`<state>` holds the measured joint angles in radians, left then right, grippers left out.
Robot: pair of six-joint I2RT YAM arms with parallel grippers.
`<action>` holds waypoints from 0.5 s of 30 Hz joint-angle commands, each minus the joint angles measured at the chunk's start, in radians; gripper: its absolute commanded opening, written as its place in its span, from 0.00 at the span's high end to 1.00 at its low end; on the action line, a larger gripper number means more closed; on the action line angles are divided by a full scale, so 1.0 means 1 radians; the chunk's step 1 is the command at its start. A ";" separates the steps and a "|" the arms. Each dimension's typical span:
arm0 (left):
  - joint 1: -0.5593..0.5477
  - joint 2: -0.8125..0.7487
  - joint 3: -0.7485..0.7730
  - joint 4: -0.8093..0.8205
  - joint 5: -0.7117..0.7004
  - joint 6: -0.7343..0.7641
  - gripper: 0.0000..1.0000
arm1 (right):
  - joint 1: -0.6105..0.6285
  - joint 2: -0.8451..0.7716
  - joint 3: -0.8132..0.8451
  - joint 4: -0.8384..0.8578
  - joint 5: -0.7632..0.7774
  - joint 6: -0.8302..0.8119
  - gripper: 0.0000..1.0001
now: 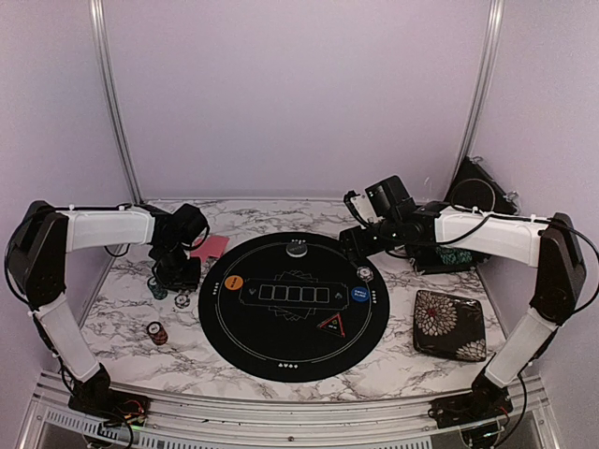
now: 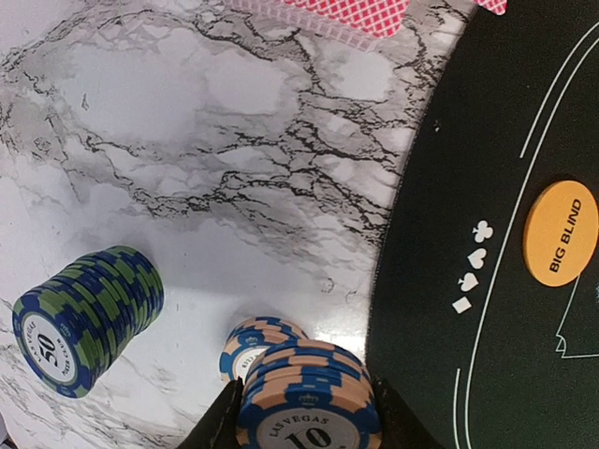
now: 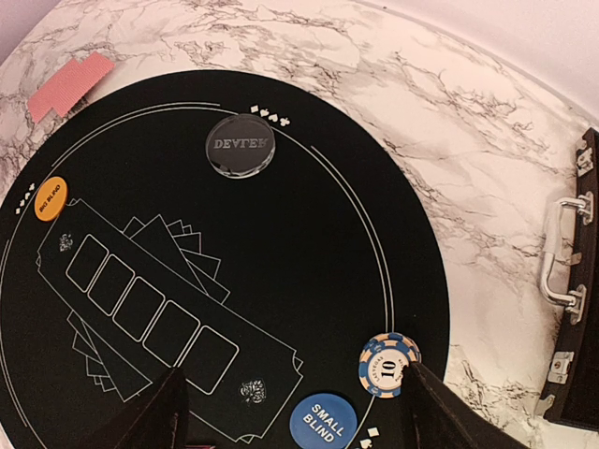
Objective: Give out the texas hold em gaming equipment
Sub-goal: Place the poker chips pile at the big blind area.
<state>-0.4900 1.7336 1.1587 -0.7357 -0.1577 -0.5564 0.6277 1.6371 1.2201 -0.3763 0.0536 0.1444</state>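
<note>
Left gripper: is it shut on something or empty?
Shut on the orange-and-blue chip stack; left wrist view shows fingers against both its sides.

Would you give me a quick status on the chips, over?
Left gripper shut on orange ten stack, beside the mat. Right gripper open, empty, above mat. Blue fifty stack close by, not blocking.

Left of the mat (image 2: 449, 168), pink-red-backed cards (image 2: 360, 14) lie overlapped on the marble (image 2: 168, 103), with a blue-and-green 50 chip stack (image 2: 84, 318), a peach-and-blue 10 stack (image 2: 309, 398) pinched in the left gripper (image 2: 304, 426) beside a shorter matching stack (image 2: 255, 339), and a red stack (image 1: 157, 331) nearer the front. On the mat lie the orange Big Blind button (image 2: 560, 232) at the left rim, the blue Small Blind button (image 3: 323, 419) at the right with a lone 10 chip stack (image 3: 387, 363) beside it, a dark Dealer button (image 3: 241, 144) at the far rim, and the triangle marker (image 1: 334, 325) front right
</note>
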 commanded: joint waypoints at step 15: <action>-0.069 0.103 0.140 -0.044 0.022 0.007 0.64 | -0.010 -0.003 0.003 -0.004 0.003 -0.012 0.25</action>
<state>-0.5434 1.8111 1.2575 -0.7444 -0.1452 -0.5564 0.6266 1.6371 1.2201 -0.3763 0.0536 0.1436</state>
